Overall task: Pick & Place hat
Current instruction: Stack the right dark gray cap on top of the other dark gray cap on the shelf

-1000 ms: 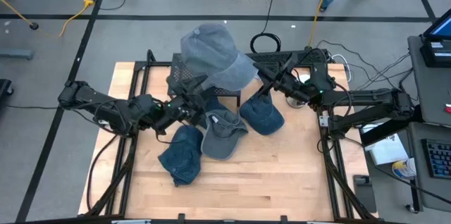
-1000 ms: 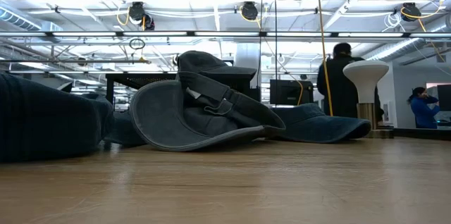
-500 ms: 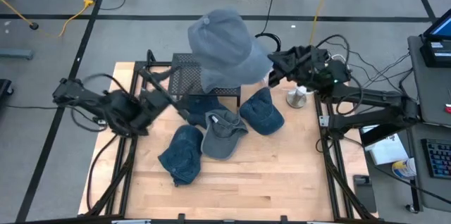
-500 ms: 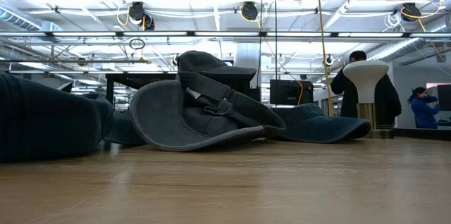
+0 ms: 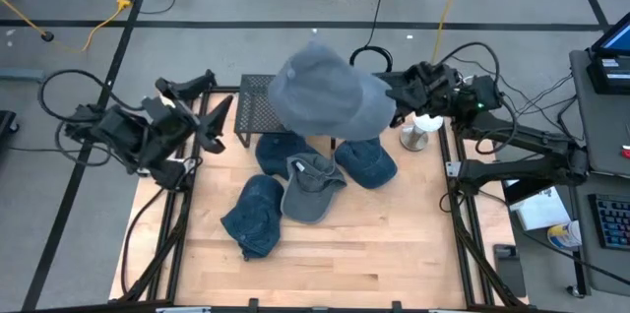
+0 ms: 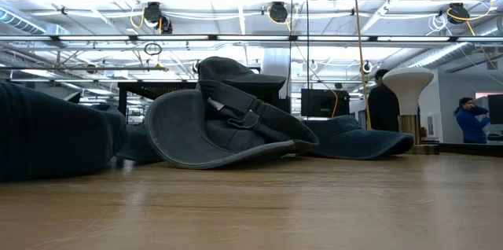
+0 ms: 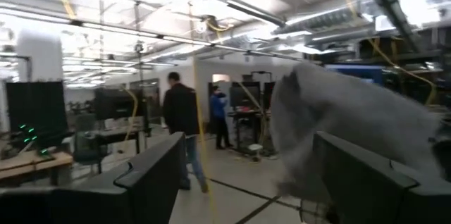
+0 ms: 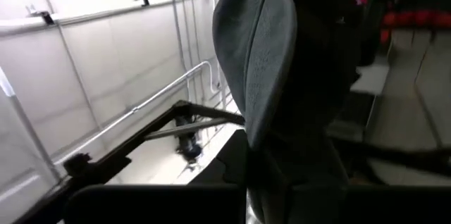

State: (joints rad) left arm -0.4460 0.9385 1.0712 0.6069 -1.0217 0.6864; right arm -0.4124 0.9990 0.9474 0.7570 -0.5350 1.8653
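A soft, light grey hat (image 5: 328, 94) is held aloft over the desk's far edge, pinched at its brim by the right claw (image 5: 396, 97). The left claw (image 5: 202, 106) hangs open, empty.

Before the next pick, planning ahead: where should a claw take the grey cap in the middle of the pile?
Probably by the brim of the grey cap, coming straight down. The cap lies crumpled and tilted on the table, and its stiff brim edge stands up, clear of the blue hats beside it.
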